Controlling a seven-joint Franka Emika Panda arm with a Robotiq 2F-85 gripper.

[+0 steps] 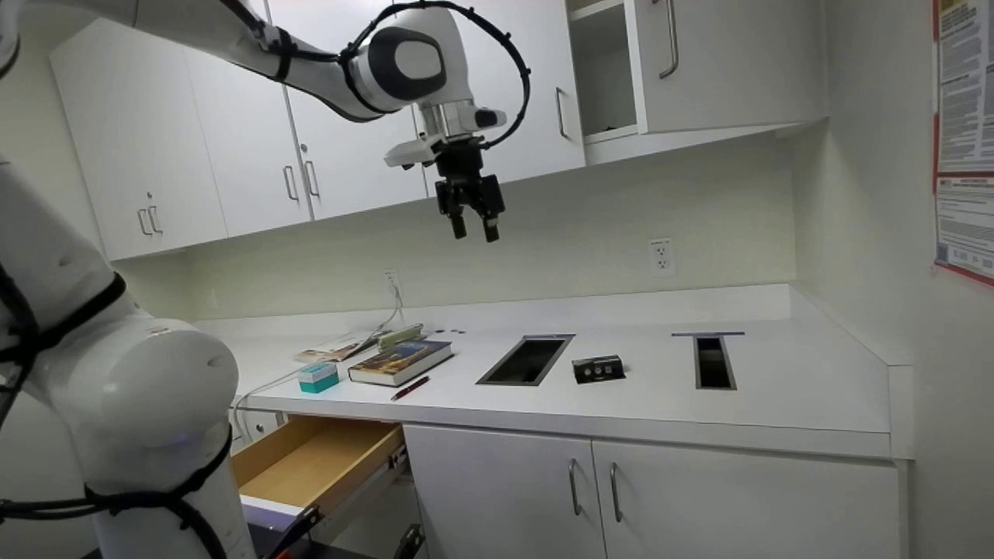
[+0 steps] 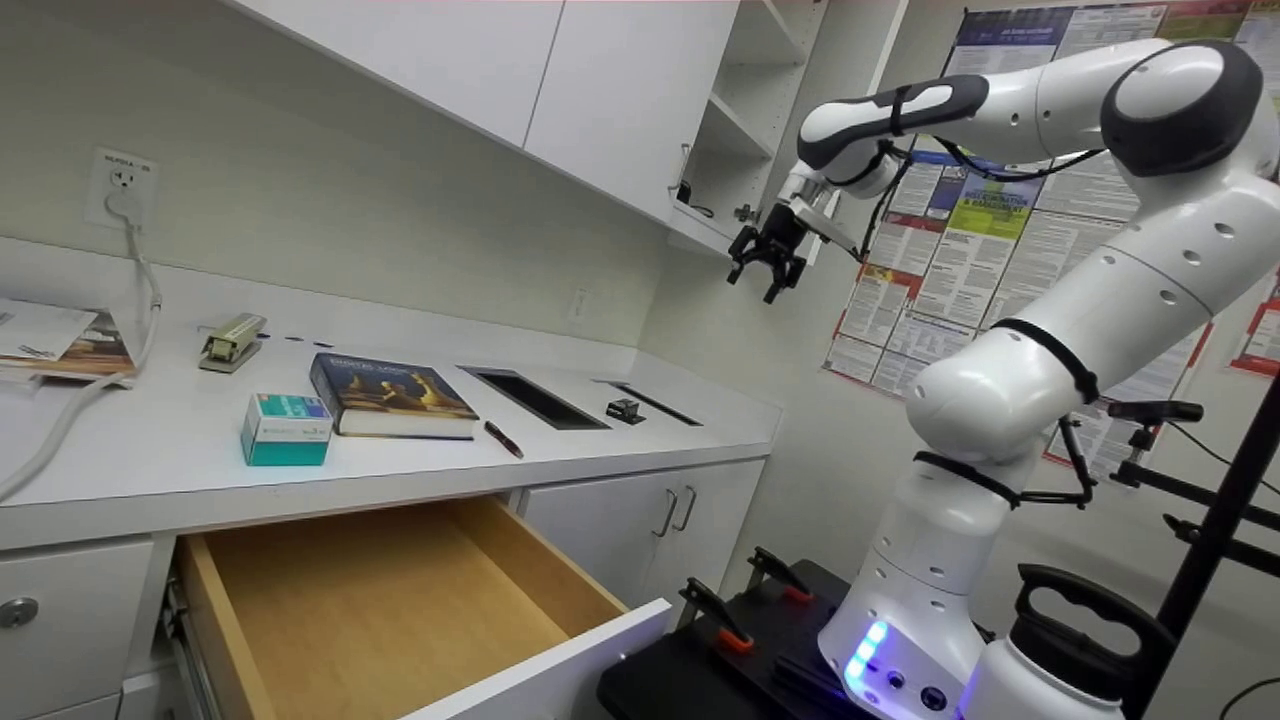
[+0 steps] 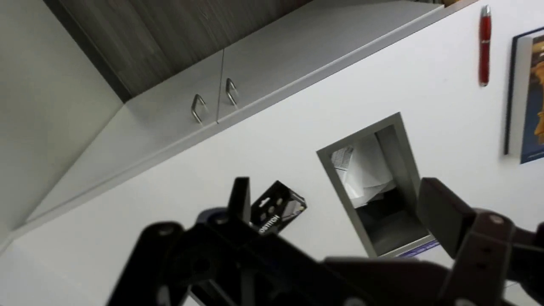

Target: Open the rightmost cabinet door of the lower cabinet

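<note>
The rightmost cabinet door (image 1: 745, 505) is flat, white and closed on the lower cabinet (image 1: 776, 439). It also shows in an exterior view (image 2: 718, 515) and at the upper left of the wrist view (image 3: 140, 123). Its slim silver bar handle (image 1: 615, 492) stands near its left edge, beside the neighbouring door's handle; it also shows in the wrist view (image 3: 197, 108). My gripper (image 1: 475, 223) is open and empty, pointing down, high above the worktop and well away from the handle. In the wrist view its fingers (image 3: 340, 204) are wide apart over a cutout and a small black box.
A drawer (image 2: 400, 600) is pulled far out left of the doors. A wall-cabinet door (image 1: 730, 70) hangs open near the arm. On the worktop lie a book (image 1: 400, 362), a teal box (image 1: 318, 376), a red pen (image 1: 410, 388) and a black box (image 1: 598, 369) between two cutouts.
</note>
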